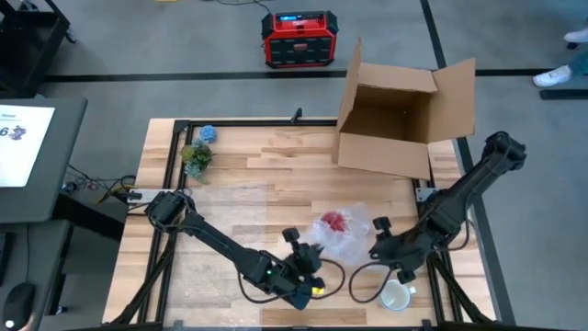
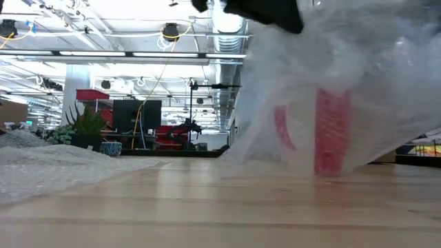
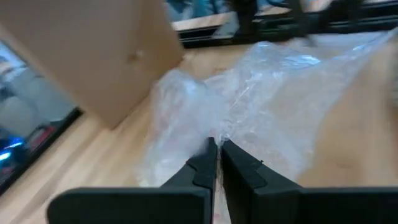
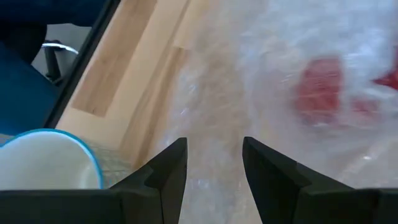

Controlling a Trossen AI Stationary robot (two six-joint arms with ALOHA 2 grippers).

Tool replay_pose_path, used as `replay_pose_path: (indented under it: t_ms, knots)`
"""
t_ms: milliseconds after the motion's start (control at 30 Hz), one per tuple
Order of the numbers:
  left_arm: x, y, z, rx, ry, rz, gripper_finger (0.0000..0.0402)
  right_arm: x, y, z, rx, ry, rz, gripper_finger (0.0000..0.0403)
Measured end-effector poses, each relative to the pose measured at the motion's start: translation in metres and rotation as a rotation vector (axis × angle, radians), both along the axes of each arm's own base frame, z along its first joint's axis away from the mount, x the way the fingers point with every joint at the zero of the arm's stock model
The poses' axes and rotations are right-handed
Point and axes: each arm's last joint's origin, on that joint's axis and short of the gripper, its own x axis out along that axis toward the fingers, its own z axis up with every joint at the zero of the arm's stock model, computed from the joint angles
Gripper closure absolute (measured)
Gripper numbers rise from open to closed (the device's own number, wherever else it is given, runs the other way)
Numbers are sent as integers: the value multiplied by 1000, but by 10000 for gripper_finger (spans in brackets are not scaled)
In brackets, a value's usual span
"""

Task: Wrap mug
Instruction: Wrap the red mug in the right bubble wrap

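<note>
Left gripper (image 3: 216,149) pinches bubble wrap (image 1: 344,232) | right gripper (image 4: 214,155) open beside it | red mug (image 1: 336,221) probably inside wrap, nearer left

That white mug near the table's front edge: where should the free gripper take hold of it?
Probably by the rim. The white mug stands upright, mouth open to the ceiling, so the open right gripper beside it could come straight down, one finger inside and one outside the wall. Its handle isn't clearly visible.
</note>
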Motion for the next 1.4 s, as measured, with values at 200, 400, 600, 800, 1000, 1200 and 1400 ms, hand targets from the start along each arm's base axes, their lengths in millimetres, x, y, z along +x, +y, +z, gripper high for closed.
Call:
replay_pose_path:
  t_ms: [200,400,600,800,1000,1200,1400]
  knots:
    - [-4,2,-1,6,-54,84,402,3,19,23,66,-69,31,257]
    - [-8,6,-2,2,-130,179,401,7,32,42,243,-123,104,257]
    - [-11,9,-4,-27,-175,224,402,28,30,27,157,-140,4,266]
    - [-11,10,-4,-29,-191,240,401,63,35,5,135,-182,6,295]
    - [-11,10,-4,-34,-198,243,402,76,23,-1,-65,-179,-155,324]
    - [-11,10,-4,-37,-200,243,402,86,2,11,-153,-191,-278,344]
    - [-13,6,-4,-38,-200,232,402,98,-23,7,-189,-166,-398,348]
